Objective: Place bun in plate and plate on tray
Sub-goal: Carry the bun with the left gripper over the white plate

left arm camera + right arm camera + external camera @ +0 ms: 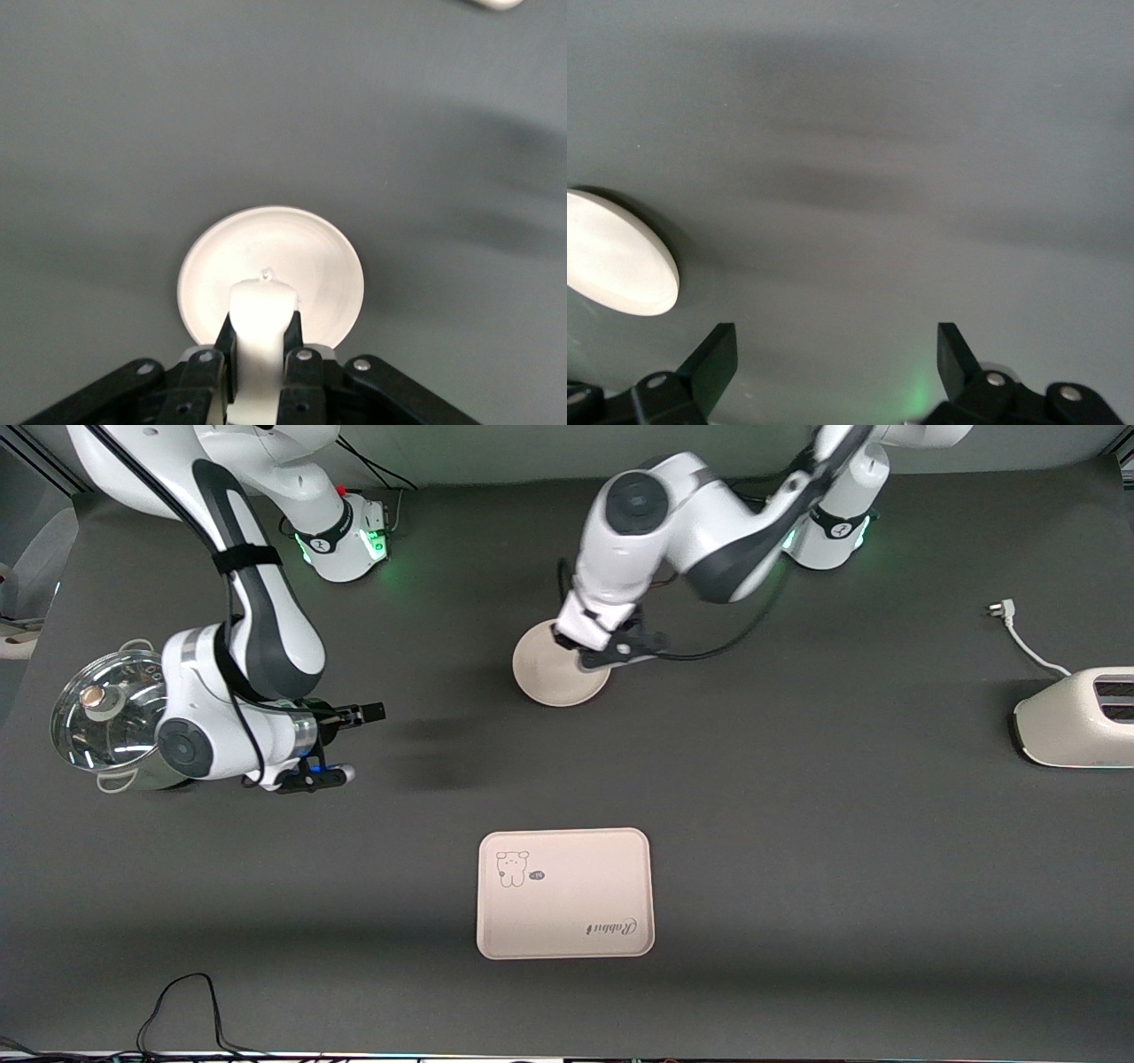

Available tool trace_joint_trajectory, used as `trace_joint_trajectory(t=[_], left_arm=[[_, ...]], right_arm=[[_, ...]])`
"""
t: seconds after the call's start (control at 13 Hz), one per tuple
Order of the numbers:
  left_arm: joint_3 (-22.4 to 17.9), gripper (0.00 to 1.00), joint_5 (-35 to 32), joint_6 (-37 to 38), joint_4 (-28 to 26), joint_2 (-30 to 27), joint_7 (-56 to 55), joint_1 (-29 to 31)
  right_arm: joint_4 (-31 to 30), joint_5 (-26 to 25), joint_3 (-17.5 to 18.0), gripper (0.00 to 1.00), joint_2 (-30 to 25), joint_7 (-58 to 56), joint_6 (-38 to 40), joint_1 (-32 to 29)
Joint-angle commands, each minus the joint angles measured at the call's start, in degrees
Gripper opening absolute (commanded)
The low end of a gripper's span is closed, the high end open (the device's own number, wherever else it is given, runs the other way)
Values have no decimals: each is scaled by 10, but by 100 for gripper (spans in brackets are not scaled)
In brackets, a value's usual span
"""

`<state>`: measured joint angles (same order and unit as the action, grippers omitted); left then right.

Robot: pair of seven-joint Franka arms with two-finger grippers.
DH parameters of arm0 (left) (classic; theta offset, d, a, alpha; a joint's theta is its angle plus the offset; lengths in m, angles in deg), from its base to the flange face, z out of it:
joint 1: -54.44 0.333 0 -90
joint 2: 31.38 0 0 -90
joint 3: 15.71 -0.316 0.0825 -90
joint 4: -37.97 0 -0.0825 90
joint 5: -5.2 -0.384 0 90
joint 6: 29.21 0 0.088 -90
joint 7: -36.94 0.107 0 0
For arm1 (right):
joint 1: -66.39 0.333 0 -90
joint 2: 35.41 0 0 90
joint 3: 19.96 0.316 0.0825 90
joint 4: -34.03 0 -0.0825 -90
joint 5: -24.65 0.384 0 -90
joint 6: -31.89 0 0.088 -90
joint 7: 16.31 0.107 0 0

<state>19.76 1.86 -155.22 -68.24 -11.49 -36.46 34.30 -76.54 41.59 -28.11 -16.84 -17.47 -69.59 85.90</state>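
Observation:
The round cream plate [549, 677] lies on the table below the left arm's end, farther from the front camera than the tray [565, 893]. My left gripper [609, 657] hangs over the plate's edge, shut on the small white bun [262, 305]; the gripper [260, 326] holds it above the plate [323, 266]. The bun is hidden in the front view. My right gripper [359, 742] is open and empty above bare table beside the pot; it [835, 345] shows wide open, with the plate [616, 266] off to one side.
A steel pot with a glass lid [111, 708] stands at the right arm's end. A white toaster [1076, 717] with its cord [1019, 638] sits well away from the left arm's end. A black cable [177, 1010] lies at the near edge.

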Motion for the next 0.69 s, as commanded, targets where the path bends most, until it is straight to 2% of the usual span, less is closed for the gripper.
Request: trace_joint_trajectory(t=[0.0, 0.15, 0.38, 0.46, 0.62], left_arm=[[-9, 23, -104, -53, 17, 101, -95, -45], [-9, 24, -165, -76, 19, 147, -139, -47], [-13, 25, -174, -85, 20, 170, -155, -63], [-14, 28, -175, -84, 19, 174, -155, -67], [-32, 47, -174, -79, 21, 177, -167, -102]], right_arm=[[-80, 38, -6, 100, -12, -4, -76, 30], [-132, 48, -6, 100, -25, -5, -129, 33], [-145, 49, -6, 100, -25, -3, -138, 40], [-154, 60, -6, 100, -27, -1, -145, 40], [-163, 96, -7, 100, -29, 2, -150, 40]])
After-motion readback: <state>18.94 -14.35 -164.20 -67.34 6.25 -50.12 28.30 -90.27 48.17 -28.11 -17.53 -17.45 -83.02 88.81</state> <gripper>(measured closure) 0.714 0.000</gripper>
